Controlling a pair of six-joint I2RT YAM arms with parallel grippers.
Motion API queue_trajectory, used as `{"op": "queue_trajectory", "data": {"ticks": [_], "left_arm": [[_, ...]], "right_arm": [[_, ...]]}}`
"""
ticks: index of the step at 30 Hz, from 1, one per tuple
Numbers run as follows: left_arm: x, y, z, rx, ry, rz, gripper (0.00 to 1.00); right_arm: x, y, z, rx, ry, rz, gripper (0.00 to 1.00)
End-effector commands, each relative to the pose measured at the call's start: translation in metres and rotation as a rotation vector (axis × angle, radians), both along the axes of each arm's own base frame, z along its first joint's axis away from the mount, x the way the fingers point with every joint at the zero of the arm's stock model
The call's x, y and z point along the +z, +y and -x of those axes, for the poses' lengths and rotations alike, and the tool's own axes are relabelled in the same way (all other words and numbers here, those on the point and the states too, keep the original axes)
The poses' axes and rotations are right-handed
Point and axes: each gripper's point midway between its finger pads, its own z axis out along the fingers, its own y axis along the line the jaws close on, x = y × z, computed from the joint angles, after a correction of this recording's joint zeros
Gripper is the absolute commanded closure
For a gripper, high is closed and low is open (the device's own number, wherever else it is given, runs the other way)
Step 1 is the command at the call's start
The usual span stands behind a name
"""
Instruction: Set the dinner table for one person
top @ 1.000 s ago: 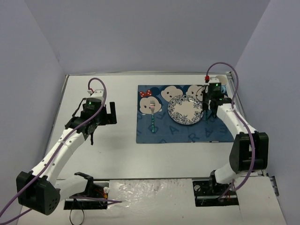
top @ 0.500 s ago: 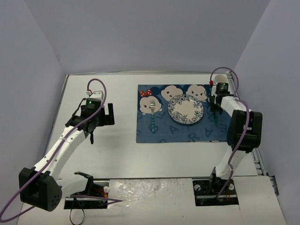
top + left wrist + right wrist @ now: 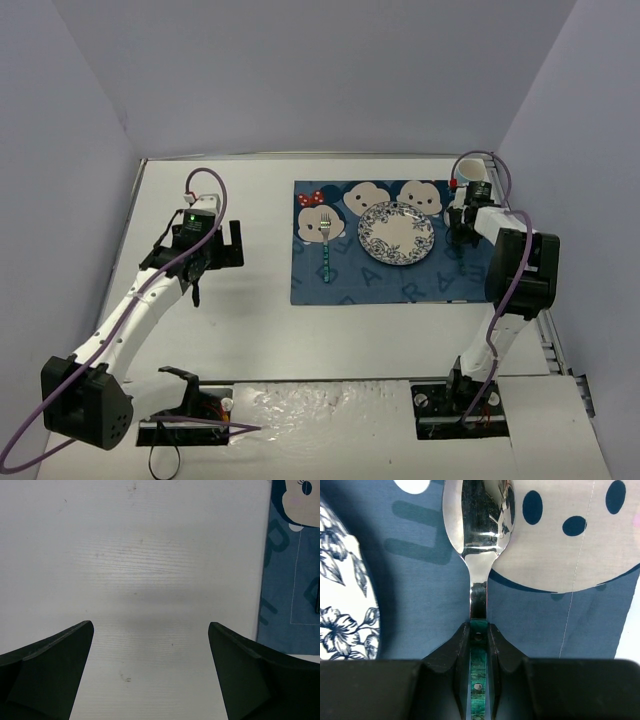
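Observation:
The dinner table is a wide white tabletop. On it lies a blue cartoon-face placemat bearing a blue-patterned plate and, left of the plate, a green-handled fork. My right gripper is over the mat's right side, beyond the plate. In the right wrist view it is shut on the green handle of a spoon, whose steel bowl points away, low over the mat; the plate lies to its left. My left gripper is open over bare table, holding nothing.
A white cup stands at the back right corner, just behind my right wrist. The placemat's edge shows at the right of the left wrist view. The metal rim and grey walls bound the table.
My right arm has folded up and its gripper has carried the spoon a little rightward, away from the plate's edge. The left arm has barely shifted.

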Motion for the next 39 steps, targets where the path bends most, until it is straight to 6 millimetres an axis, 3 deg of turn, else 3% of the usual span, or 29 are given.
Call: {"op": "queue_trajectory", "data": {"ticks": [1,4,6,11,13,15,18,21,23,27,31,34,36,39], "left_arm": [[0.020,0.000,-0.012,0.007,-0.059,0.012,0.03],[0.019,-0.001,-0.012,0.007,-0.058,0.013,0.03],[0.020,-0.001,-0.012,0.005,-0.061,0.014,0.03],[0.022,0.000,-0.013,0.005,-0.070,0.014,0.03],[0.027,0.001,-0.014,0.010,-0.074,0.013,0.03],[0.040,0.001,-0.016,0.015,-0.086,0.022,0.03],[0.079,0.003,-0.017,0.014,-0.139,0.026,0.03],[0.114,0.007,-0.013,0.012,-0.171,0.017,0.03],[0.153,0.009,-0.010,0.008,-0.236,0.020,0.03],[0.200,0.021,0.009,0.019,-0.319,0.009,0.03],[0.241,0.033,0.034,0.030,-0.424,0.002,0.03],[0.260,0.045,0.052,0.042,-0.472,-0.030,0.03],[0.267,0.053,0.061,0.058,-0.489,-0.063,0.03],[0.280,0.063,0.076,0.083,-0.520,-0.077,0.03]], "right_arm": [[0.015,-0.008,-0.019,-0.007,-0.072,-0.005,1.00],[0.010,-0.009,-0.016,-0.005,-0.058,-0.008,1.00],[0.009,-0.008,-0.015,-0.002,-0.055,-0.008,0.93],[0.031,-0.011,-0.018,-0.026,-0.101,0.003,0.57],[0.059,-0.012,-0.022,-0.040,-0.150,0.010,0.31],[0.092,-0.013,-0.022,-0.056,-0.208,0.015,0.20],[0.162,-0.015,-0.018,-0.096,-0.346,0.032,0.10],[0.238,-0.014,-0.004,-0.128,-0.520,0.048,0.02],[0.288,-0.013,0.010,-0.154,-0.642,0.054,0.00],[0.386,-0.007,0.053,-0.204,-0.894,0.064,0.00],[0.446,0.009,0.093,-0.248,-1.066,0.053,0.00],[0.466,0.020,0.118,-0.315,-1.142,0.024,0.00],[0.479,0.037,0.136,-0.260,-1.187,0.002,0.00],[0.481,0.046,0.153,-0.215,-1.216,0.010,0.00]]}}
